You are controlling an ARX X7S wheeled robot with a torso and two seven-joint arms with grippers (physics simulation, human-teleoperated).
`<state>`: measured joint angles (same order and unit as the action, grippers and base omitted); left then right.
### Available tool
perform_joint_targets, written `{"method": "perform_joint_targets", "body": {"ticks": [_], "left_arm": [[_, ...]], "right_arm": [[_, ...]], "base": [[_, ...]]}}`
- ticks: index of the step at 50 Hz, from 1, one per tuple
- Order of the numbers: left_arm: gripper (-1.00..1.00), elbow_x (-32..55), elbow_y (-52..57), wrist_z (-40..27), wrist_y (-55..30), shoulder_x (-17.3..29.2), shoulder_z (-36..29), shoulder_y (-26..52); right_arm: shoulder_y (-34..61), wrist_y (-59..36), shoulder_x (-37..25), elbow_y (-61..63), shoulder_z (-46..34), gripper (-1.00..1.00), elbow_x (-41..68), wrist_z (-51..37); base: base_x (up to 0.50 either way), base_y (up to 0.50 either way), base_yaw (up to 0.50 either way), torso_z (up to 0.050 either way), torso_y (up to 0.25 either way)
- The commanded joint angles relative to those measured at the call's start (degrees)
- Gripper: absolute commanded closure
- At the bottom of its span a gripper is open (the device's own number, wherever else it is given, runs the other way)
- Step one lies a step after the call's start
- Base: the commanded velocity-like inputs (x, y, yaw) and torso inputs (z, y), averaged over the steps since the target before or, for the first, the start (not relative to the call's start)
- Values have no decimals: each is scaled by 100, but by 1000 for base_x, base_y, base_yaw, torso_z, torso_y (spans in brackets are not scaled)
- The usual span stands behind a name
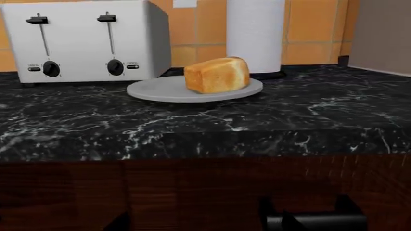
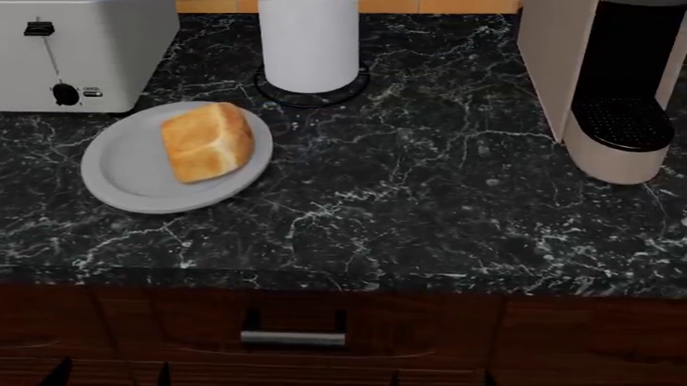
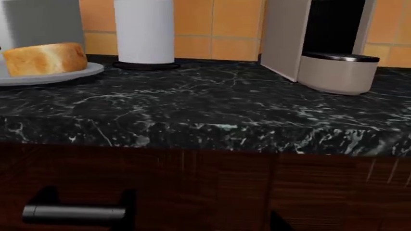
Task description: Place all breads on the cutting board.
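Note:
A pale golden loaf chunk of bread [image 2: 206,141] [image 1: 216,74] [image 3: 45,58] lies on a round grey plate [image 2: 129,181] [image 1: 160,90] at the left of the black marble counter. The darker roll and the cutting board are out of view. Both grippers hang low in front of the cabinet, below the counter edge, with only dark fingertips showing. My left gripper [image 2: 108,376] [image 1: 202,226] stands open and empty below the plate. The right gripper [image 2: 440,378] [image 3: 202,226] is open and empty too, further right.
A white toaster [image 2: 76,52] stands behind the plate, beside a paper towel roll [image 2: 309,40] on its stand. A coffee machine [image 2: 612,88] fills the back right. A drawer with a metal handle [image 2: 292,338] sits under the counter edge, between the grippers.

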<state>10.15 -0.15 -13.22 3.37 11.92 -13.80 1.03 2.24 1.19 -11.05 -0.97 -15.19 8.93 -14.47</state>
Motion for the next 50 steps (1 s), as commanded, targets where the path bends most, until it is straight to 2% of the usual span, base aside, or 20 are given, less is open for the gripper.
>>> {"method": "perform_joint_targets", "body": {"ticks": [1,13,15,20,23,27,41,46,50], "left_arm": [[-100,2,-100,-28,37,-10,-44,58],[-100,13,-142,-121,-152,-6,-65,106],[-100,-59,-251,-190,64,-40,-39,127],[-100,-356,-368,-314,51,-64,-176,285],[-100,123,-35,-178,-598,-22,-100,248],[-100,527,1179,-336,-2230,174,-186,146],[-100,1273,3598,-879,-4646,575,46,309],[-100,1717,4477,-1116,-5416,631,331,408],[-100,2274,5248,-1503,-6313,540,916,663]], "right_arm": [[49,-19,-35,-55,-25,-100,28,-15],[60,-26,-56,-99,-16,-100,113,-37],[99,10,-61,-185,-6,-100,134,-16],[379,-415,-45,-259,49,-100,342,19],[357,-1091,-168,444,61,-100,487,-83],[246,-1868,-345,1364,180,-100,768,-258],[475,-3504,-835,3271,458,-100,1382,-617],[483,-3863,-937,3802,639,-100,1589,-776],[638,-4298,-1062,4358,748,-100,1762,-933]], "base": [[0,-355,0,0,0],[0,-199,0,0,0],[0,0,0,0,0],[0,0,0,0,0],[0,0,0,0,0],[0,0,0,0,0],[0,0,0,0,0],[0,0,0,0,0],[0,0,0,0,0]]}}
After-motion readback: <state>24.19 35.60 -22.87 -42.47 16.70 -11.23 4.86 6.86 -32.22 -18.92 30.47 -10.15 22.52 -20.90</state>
